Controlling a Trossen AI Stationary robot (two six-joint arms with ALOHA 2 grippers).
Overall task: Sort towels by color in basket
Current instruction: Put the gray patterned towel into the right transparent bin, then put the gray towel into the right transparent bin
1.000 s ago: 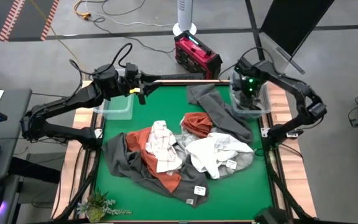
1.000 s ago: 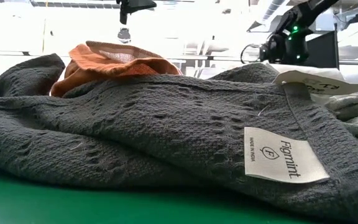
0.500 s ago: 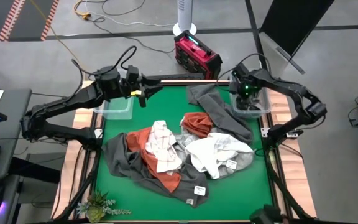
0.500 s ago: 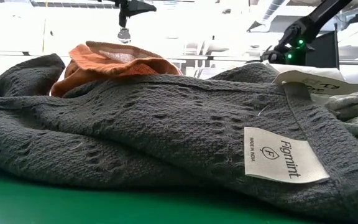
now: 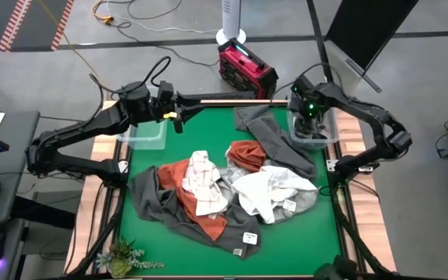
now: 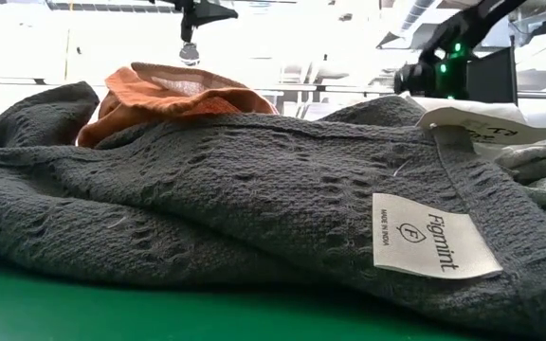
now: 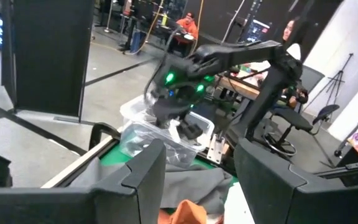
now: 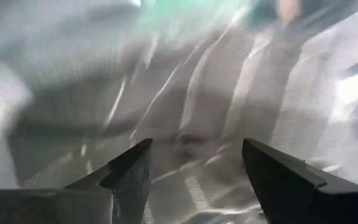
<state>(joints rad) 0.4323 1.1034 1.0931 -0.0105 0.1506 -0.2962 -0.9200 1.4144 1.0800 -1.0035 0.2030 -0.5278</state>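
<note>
Dark grey towel (image 5: 274,140) long axis runs 11-to-5 o'clock. Right gripper (image 5: 311,124) spread wide, empty, over clear bin (image 5: 331,134). Left gripper (image 5: 179,115) partly open, empty.

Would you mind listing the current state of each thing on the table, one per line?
left gripper: open, empty, above the table's far edge.
right gripper: open, empty, over the right bin.
left bin: no towel visible inside.
towels: heaped unsorted on the mat.
dark grey towel: draped beside the right bin.
</note>
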